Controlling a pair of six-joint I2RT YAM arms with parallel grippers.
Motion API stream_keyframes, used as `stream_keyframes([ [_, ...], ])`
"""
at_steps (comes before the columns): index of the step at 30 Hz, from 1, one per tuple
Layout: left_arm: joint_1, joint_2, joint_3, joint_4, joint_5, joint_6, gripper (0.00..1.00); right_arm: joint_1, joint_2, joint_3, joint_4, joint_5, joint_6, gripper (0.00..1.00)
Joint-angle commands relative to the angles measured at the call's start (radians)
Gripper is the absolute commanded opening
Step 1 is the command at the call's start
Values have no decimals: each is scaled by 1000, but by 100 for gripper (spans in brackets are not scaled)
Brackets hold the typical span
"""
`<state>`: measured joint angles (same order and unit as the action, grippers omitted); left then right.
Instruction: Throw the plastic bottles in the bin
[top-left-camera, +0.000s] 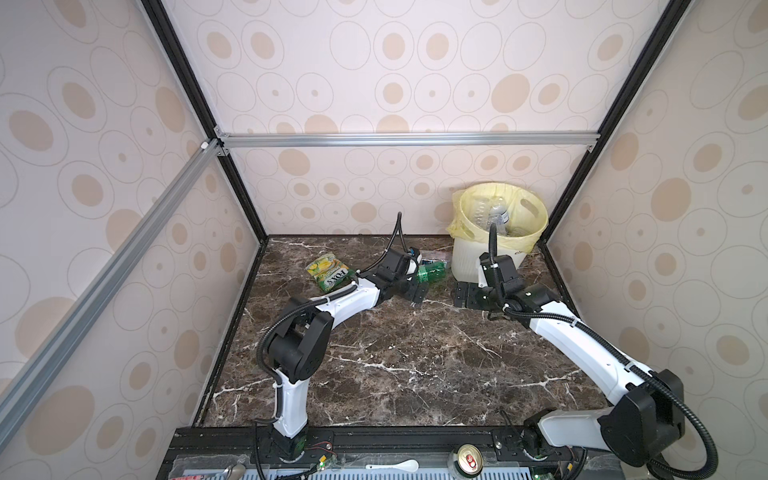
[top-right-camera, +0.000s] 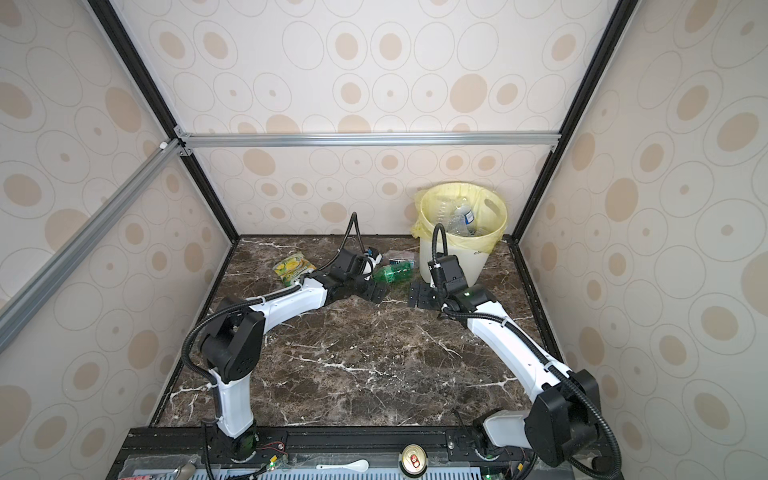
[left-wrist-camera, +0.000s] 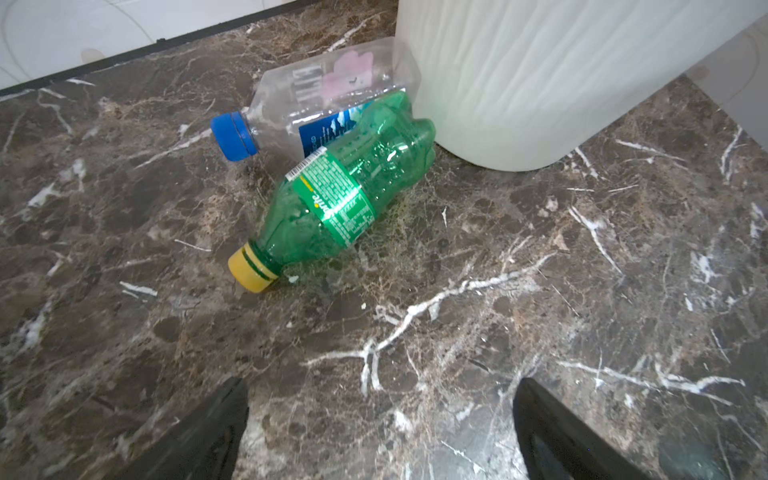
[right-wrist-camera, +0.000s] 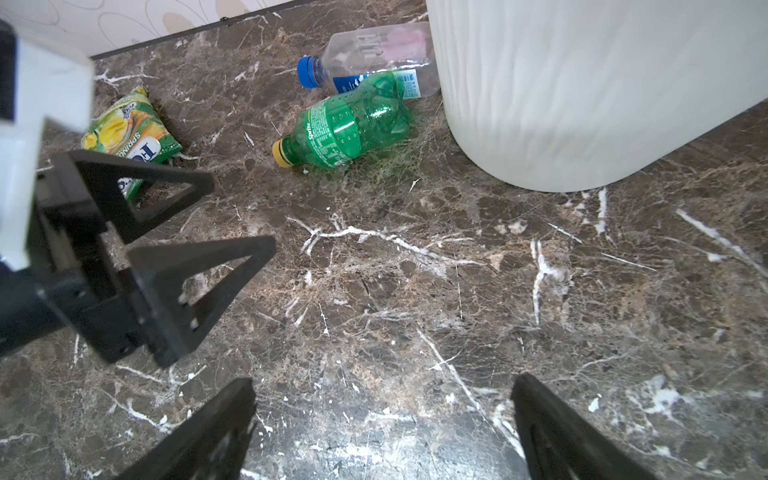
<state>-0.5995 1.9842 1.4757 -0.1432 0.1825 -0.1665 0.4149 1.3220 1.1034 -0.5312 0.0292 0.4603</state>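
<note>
A green bottle (left-wrist-camera: 349, 195) with a yellow cap lies on its side on the marble table, its base near the foot of the white ribbed bin (left-wrist-camera: 540, 83). Behind it, touching it, lies a clear bottle (left-wrist-camera: 324, 99) with a blue cap. Both show in both top views, green (top-left-camera: 432, 272) and clear (top-left-camera: 436, 261). The bin (top-left-camera: 467, 262), lined with a yellow bag, holds several clear bottles (top-left-camera: 496, 216). My left gripper (left-wrist-camera: 380, 386) is open just short of the green bottle's cap, holding nothing. My right gripper (right-wrist-camera: 382, 386) is open and empty over bare table, facing the left gripper (right-wrist-camera: 243, 216).
A yellow-green snack packet (top-left-camera: 328, 272) lies left of the left gripper. The bin stands in the back right corner against the walls. A drink can (top-left-camera: 467, 459) and a white spoon (top-left-camera: 399, 465) sit on the front rail.
</note>
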Motion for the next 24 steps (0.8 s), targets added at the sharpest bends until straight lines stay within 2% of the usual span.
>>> stream_keyframes([
  [1, 22, 71, 114, 8, 30, 58, 99, 5, -10, -11, 15, 7, 15, 100],
  [13, 59, 323, 362, 13, 105, 69, 97, 0, 80, 76, 24, 4, -17, 100],
  [20, 58, 347, 357, 33, 152, 66, 91, -4, 115, 98, 36, -9, -19, 100],
  [24, 54, 317, 288, 71, 195, 45, 84, -4, 105, 86, 36, -10, -15, 100],
])
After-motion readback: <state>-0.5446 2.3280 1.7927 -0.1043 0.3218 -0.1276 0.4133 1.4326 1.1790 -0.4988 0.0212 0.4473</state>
